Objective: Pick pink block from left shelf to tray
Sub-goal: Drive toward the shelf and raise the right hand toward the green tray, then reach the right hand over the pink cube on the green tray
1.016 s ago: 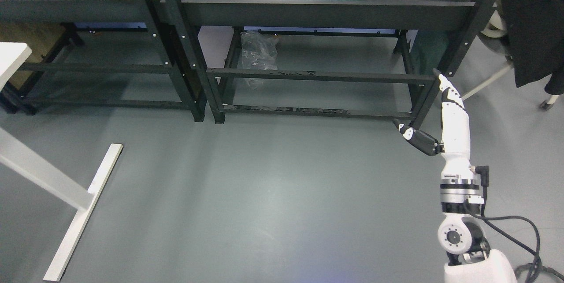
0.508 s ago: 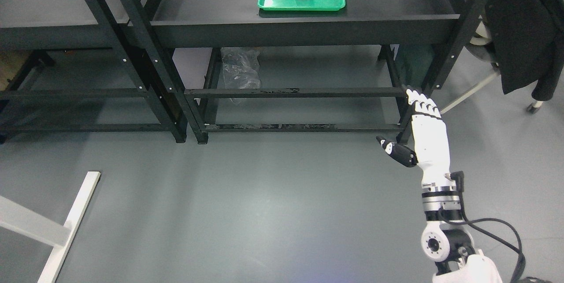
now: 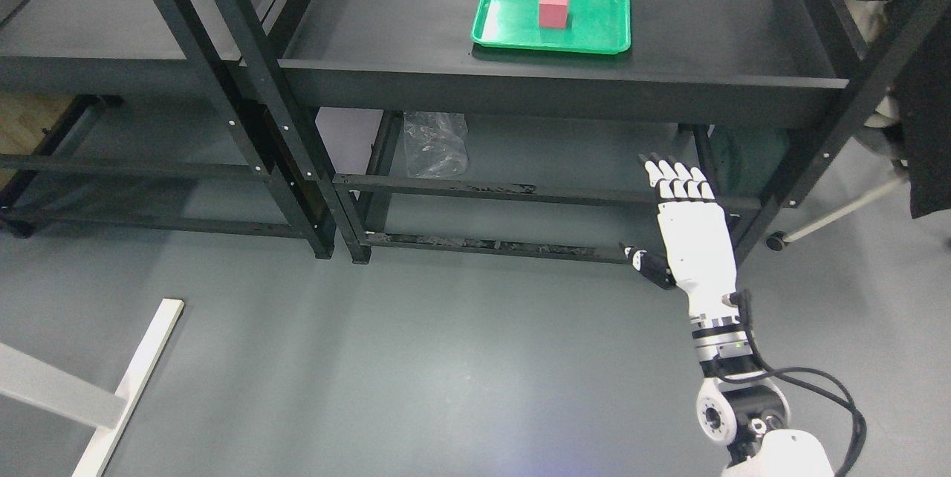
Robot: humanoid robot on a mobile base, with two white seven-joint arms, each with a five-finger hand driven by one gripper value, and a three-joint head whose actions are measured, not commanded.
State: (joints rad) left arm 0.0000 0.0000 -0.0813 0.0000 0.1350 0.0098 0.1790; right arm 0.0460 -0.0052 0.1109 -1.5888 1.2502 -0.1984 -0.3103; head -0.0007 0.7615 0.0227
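Note:
A pink block point(image 3: 554, 7) stands inside a green tray point(image 3: 602, 20) on the top of the right black shelf point(image 3: 520, 91). My right hand point(image 3: 680, 217) is raised in front of that shelf's lower right part, well below and to the right of the tray. Its fingers point(image 3: 676, 176) are stretched out flat and the thumb sticks out to the left; it holds nothing. My left arm does not show.
A second black shelf point(image 3: 111, 76) stands at the left, its top bare. A clear plastic bag point(image 3: 437, 143) lies under the right shelf. A white table leg point(image 3: 126, 388) crosses the floor at the lower left. A dark coat point(image 3: 929, 128) hangs at the right edge.
The whole picture has shifted, so the camera has moved. My right hand has turned so its back faces the camera and sits closer to the shelf front, still empty.

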